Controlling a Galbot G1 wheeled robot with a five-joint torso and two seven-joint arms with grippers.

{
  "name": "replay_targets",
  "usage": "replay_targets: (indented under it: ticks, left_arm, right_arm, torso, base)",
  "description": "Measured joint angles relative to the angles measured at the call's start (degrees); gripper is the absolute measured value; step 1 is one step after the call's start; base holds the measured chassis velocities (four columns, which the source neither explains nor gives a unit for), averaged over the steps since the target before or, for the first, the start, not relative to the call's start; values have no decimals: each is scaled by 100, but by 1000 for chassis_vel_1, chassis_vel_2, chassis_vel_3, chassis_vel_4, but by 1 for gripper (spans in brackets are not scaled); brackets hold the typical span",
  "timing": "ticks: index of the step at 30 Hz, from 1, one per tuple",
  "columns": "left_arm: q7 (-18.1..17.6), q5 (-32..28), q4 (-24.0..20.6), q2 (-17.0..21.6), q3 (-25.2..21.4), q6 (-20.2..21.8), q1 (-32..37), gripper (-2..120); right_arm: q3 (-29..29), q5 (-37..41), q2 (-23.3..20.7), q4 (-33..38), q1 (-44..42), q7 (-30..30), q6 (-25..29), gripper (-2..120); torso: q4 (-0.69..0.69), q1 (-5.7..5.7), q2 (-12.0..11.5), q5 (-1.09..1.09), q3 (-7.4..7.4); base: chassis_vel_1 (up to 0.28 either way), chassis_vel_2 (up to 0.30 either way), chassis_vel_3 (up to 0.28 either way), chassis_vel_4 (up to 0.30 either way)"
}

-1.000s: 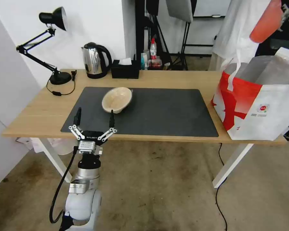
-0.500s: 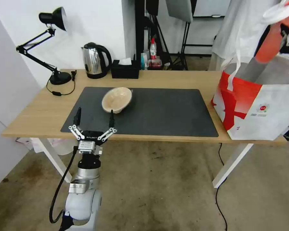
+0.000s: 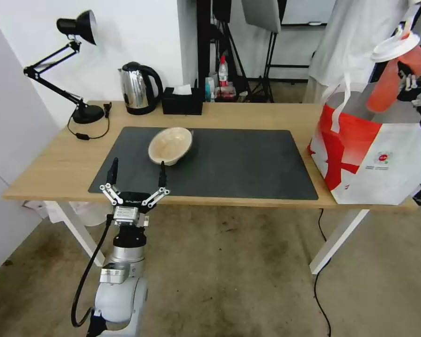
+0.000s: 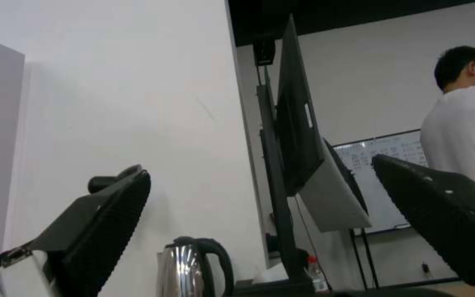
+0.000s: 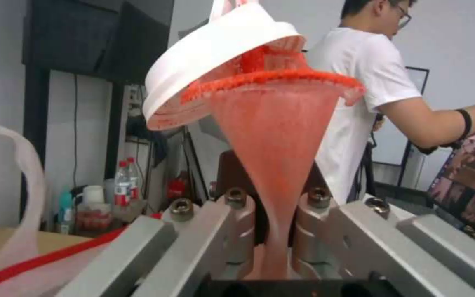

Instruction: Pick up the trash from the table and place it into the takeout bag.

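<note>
Holding the red translucent cup (image 3: 389, 79) squeezed between its fingers, your right gripper (image 3: 409, 84) is at about 2 o'clock in the head view, just above the open mouth of the takeout bag (image 3: 374, 154). This is the relation that matters: the cup's long axis is tilted, its white lid (image 3: 395, 46) leaning up toward 1 o'clock and its narrow base pointing down toward 7 o'clock into the silver foil lining (image 3: 360, 100), so the bag lies directly below the jaws. In the right wrist view the thin plastic wall of the cup (image 5: 273, 136) is pinched almost flat where the metal fingers (image 5: 237, 214) clamp it, and the lid (image 5: 210, 53) sits loose and crooked on the ribbed rim. I judge it could come off at release. The bag is boxy, soft-walled, white with red panels, standing at the 3 o'clock end of the light-wood table (image 3: 56, 164). The beige paper-pulp bowl (image 3: 170, 145) rests tilted on the dark grey mat (image 3: 248, 164). It lies at 1 o'clock from your left gripper (image 3: 136, 172), which waits at the near table edge with its black ribbed fingers (image 4: 105, 222) spread wide and empty, clearly the nearer arm for that bowl.
</note>
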Motion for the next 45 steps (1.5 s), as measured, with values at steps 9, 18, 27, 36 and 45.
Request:
replay_targets:
  ticks: [9, 18, 27, 36, 45]
  left_arm:
    - [-1, -5, -36, 0, -1, -26, 31, 100]
    - [-1, -5, -60, 0, -6, -27, 43, 100]
    - [-3, -5, -85, -1, -33, -28, 52, 100]
    - [-4, -4, -106, -1, -53, -28, 60, 100]
    - [-5, -10, -129, -2, -79, -28, 62, 100]
  right_arm:
    - [-33, -56, 26, -186, -11, 6, 51, 1]
    - [-127, -185, 56, -366, 38, 56, 76, 1]
    - [-281, -240, 89, -592, 247, 102, 88, 1]
    - [-449, -279, 98, -760, 456, 127, 84, 1]
    - [-494, -317, 145, -664, 428, 197, -23, 12]
  torso:
    - [0, 0, 0, 0, 0]
    - [0, 1, 0, 0, 0]
    - [0, 1, -2, 0, 0]
    - [0, 1, -1, 1, 0]
    - [0, 1, -1, 0, 0]
  base:
    - [0, 0, 0, 0]
    - [0, 0, 0, 0]
    - [0, 0, 0, 0]
    - [0, 0, 0, 0]
    - [0, 0, 0, 0]
